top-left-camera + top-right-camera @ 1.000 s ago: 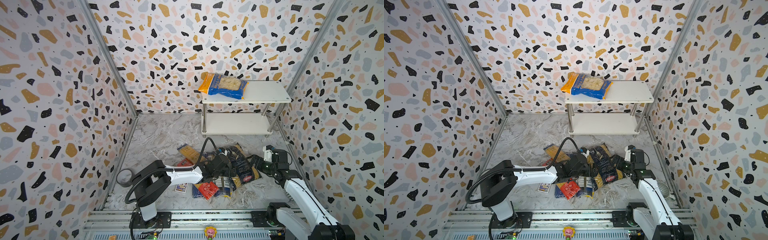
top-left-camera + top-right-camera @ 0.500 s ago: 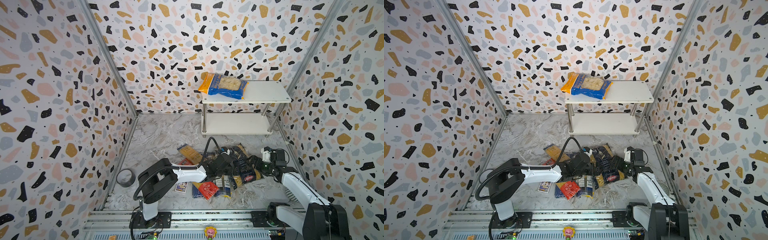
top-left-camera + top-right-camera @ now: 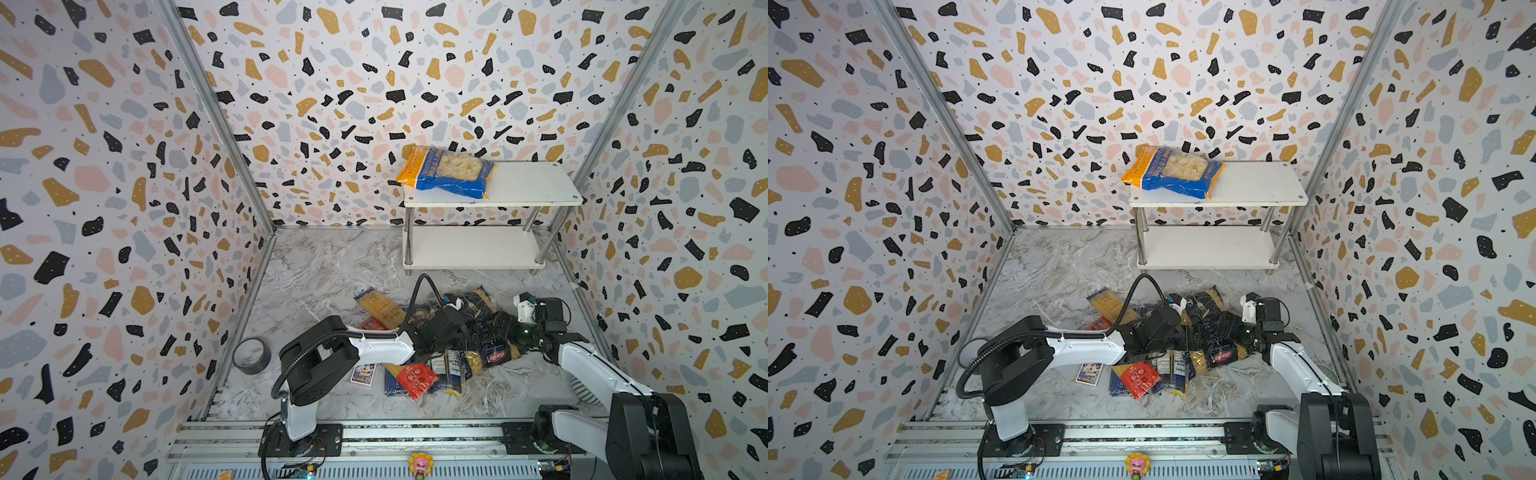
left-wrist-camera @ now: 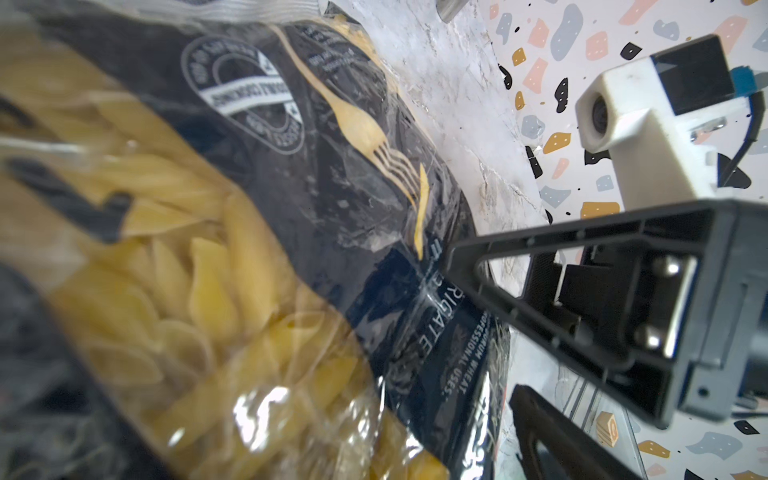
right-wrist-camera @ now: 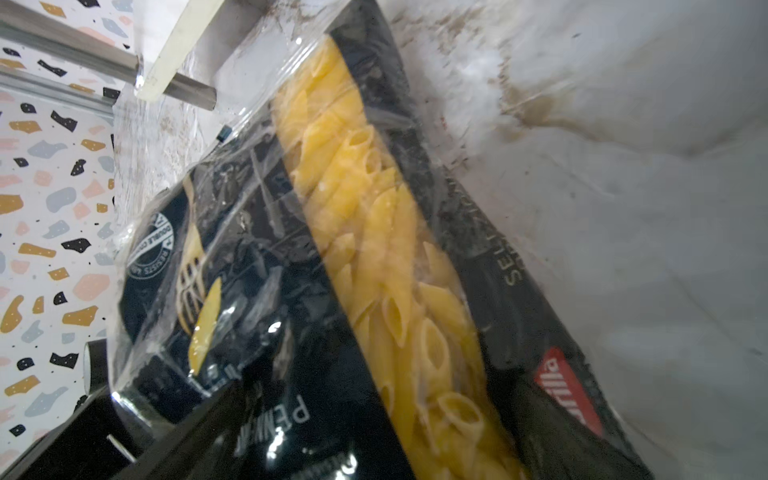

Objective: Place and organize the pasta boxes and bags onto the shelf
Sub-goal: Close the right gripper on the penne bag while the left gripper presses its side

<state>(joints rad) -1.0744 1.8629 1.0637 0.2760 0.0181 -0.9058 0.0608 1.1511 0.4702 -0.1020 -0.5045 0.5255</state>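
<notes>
Left gripper (image 3: 462, 329) and right gripper (image 4: 484, 328) have closed in on the navy penne bag (image 3: 485, 344) from opposite sides, both jaws wide.

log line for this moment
left gripper open over penne bag | right gripper open at its edge | shell bag on shelf | other packs on floor
</notes>
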